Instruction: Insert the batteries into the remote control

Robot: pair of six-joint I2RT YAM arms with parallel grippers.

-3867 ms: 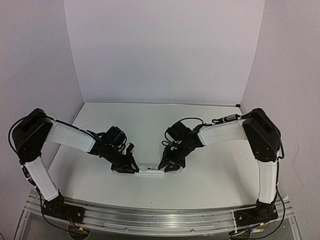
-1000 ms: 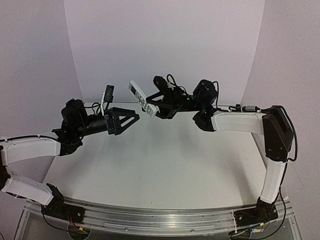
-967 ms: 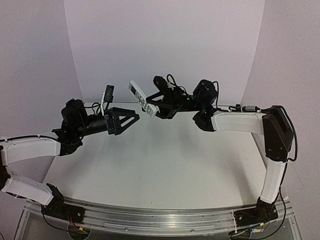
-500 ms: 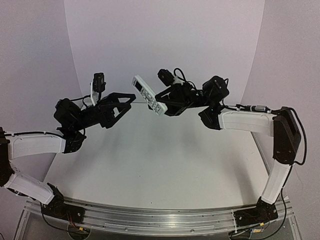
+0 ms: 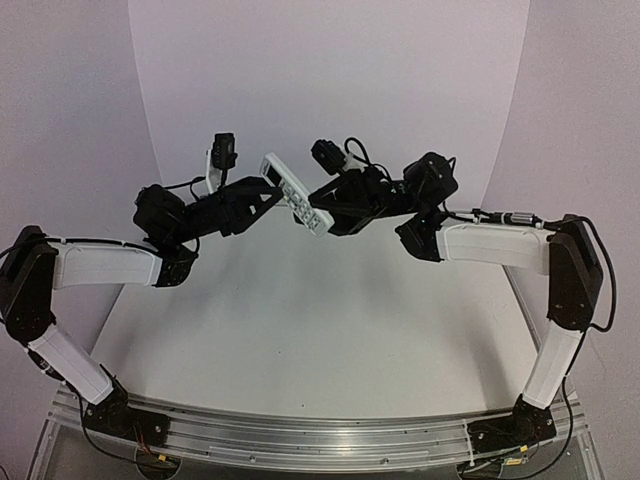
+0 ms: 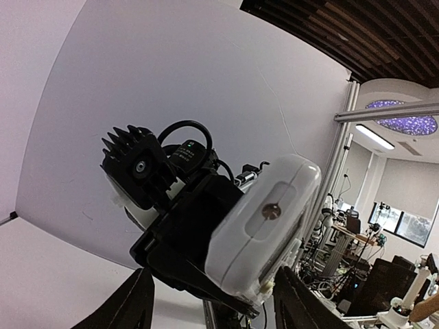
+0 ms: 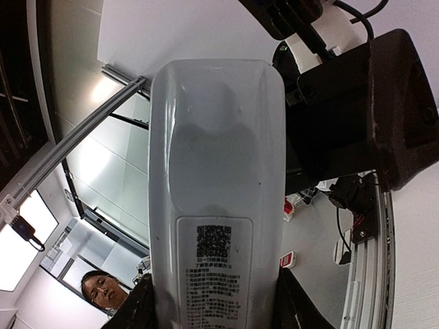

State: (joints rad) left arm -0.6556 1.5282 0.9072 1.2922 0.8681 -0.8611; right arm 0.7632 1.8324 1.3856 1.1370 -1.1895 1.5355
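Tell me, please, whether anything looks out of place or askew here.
The remote control is off the table, held tilted in mid-air by the right tool, with the left tool at its upper end. No batteries show in any view.

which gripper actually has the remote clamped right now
The right gripper: its jaws clamp the remote control at one end; the left gripper only straddles the other.
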